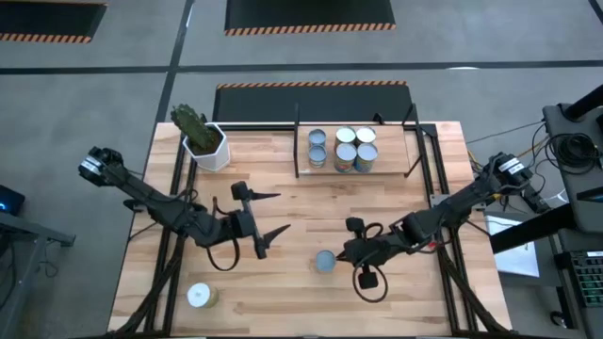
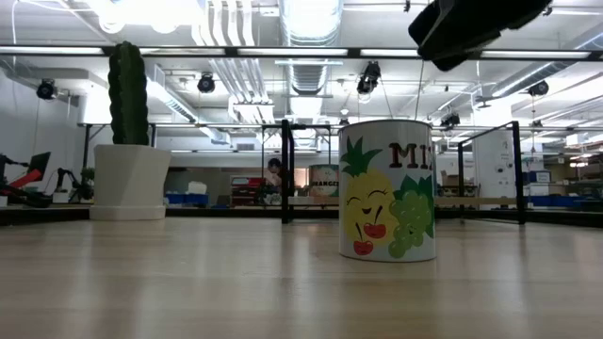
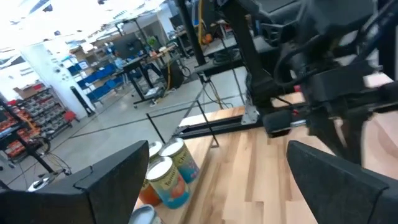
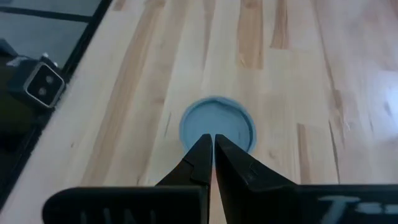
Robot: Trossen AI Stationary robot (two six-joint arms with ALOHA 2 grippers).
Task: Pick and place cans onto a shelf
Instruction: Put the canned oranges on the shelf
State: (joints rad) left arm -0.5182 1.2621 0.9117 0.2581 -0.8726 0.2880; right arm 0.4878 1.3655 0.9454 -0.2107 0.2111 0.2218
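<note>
Closest to the low camera, right of centre in its frame, stands a can (image 2: 388, 190) with a cartoon pineapple and grapes on its label, upright on the wooden table (image 2: 188, 282). From overhead the same can (image 1: 325, 261) shows its blue-grey top in the lower middle of the frame, with the right gripper (image 1: 345, 254) just beside it on its right, fingers pressed together and grasping nothing (its wrist camera looks down past the closed tips onto the round lid (image 4: 217, 127)). Left of centre, the left gripper (image 1: 268, 226) hovers with its fingers spread wide apart, empty. Six more cans (image 1: 344, 149) sit clustered on the shelf (image 1: 396, 151) at the upper middle of the overhead frame. One white-topped can (image 1: 198, 296) stands alone near the lower left. A white pot with a cactus (image 1: 203, 139) sits at the table's upper left corner.
</note>
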